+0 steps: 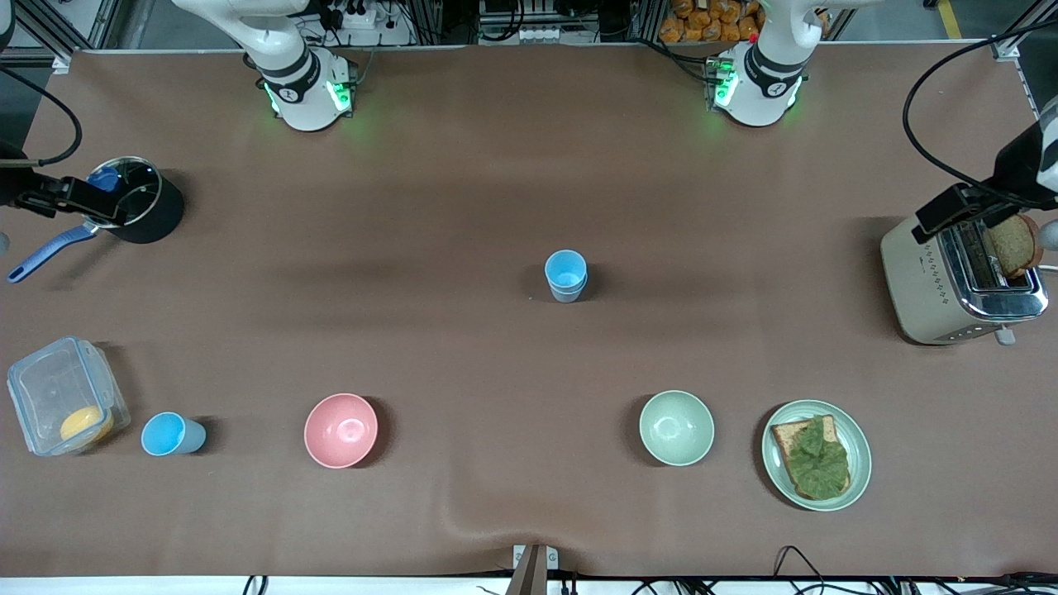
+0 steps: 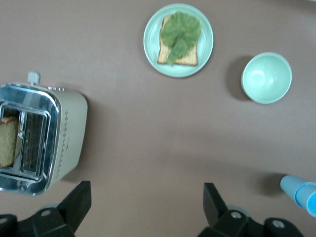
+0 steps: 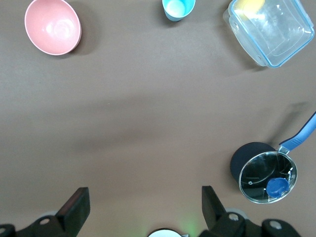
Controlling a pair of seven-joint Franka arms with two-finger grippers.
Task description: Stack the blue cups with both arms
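I see both grippers, left gripper (image 2: pixel 143 210) over the toaster (image 1: pixel 959 281), right gripper (image 3: pixel 143 210) over the pot (image 1: pixel 136 202), spread wide, holding nothing.

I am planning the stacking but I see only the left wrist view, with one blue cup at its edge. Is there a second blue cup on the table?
Observer: Yes. The second blue cup stands between the clear container and the pink bowl, toward the right arm's end of the table.
Operator: Is the right claw near it?
Observer: No. The right claw is open and empty, up in the air by the black pot.
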